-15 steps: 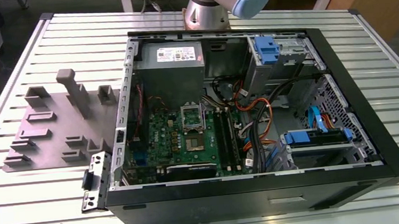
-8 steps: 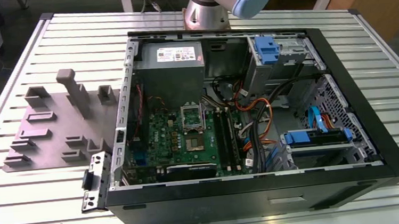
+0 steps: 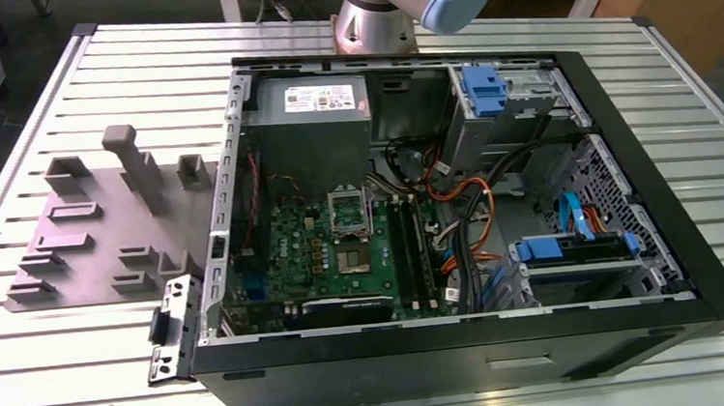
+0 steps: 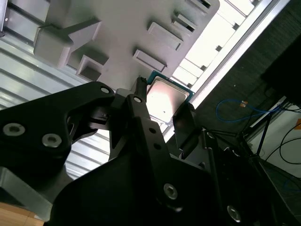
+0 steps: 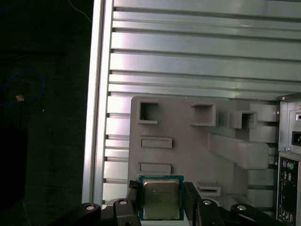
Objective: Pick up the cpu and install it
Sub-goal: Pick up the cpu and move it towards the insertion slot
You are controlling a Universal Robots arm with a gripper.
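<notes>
So the cpu (image 5: 161, 200) is in the gripper (image 5: 161, 195) right now. In both wrist views the two black jaws sit on opposite edges of it, pinching it flat. The silvery lid faces the first wrist camera, with a teal-green rim showing round it. It looks lifted well clear of the grey fixture plate (image 5: 188, 155), the one with all the little pockets and posts, which lies beneath it on the slatted aluminium desk (image 3: 92, 379).

In the exterior view that plate is on the exterior view's left, just beside the open computer case (image 3: 478, 354), which takes up the middle and right of the frame. Inside the case:
- The green motherboard (image 3: 328, 264) is in the lower middle.
- The silver socket frame (image 3: 347, 214) with its dark centre is about dead centre of the frame.
- The grey power supply (image 3: 310, 120) with a white label is in the upper middle.
- One blue drive caddy (image 3: 483, 87) is at the upper right and another (image 3: 573, 245) is at the lower right.
- A tangle of orange and black cables (image 3: 459, 200) runs between the board and the drive bays.

The arm's silver base (image 3: 374, 23) and a pale blue joint cap poke in at the top edge, behind the case.

The first wrist view also catches the case's rear port panel (image 5: 289, 179) next to the plate. Past the desk's edge there's dark floor (image 5: 42, 141) with a blue cable (image 5: 23, 80) on it.
</notes>
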